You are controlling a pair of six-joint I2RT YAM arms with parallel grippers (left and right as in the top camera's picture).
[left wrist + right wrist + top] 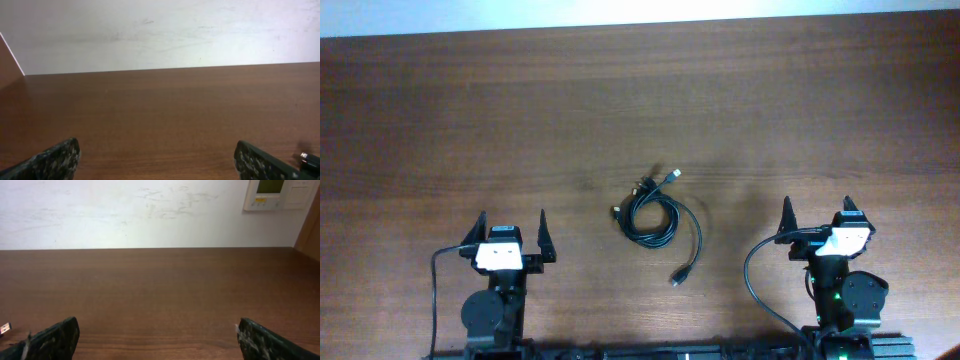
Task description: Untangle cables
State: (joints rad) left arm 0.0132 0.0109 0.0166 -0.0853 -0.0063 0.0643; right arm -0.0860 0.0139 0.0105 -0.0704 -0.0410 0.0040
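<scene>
The cables (655,215) lie coiled on the table (440,120), between the left hand (511,225) and the right hand (817,212). Both hands are spread wide and empty. The left looks marginally nearer, and a loose tail trails rightward.

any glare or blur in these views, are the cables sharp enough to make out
overhead: even light, faint pale sheen on the table toward its far edge, cables sharp as a coil but single cords hard to separate; left wrist: soft overall, left gripper blurred up close; right wrist: right gripper equally blurred, wall panel soft, its text unreadable.
</scene>
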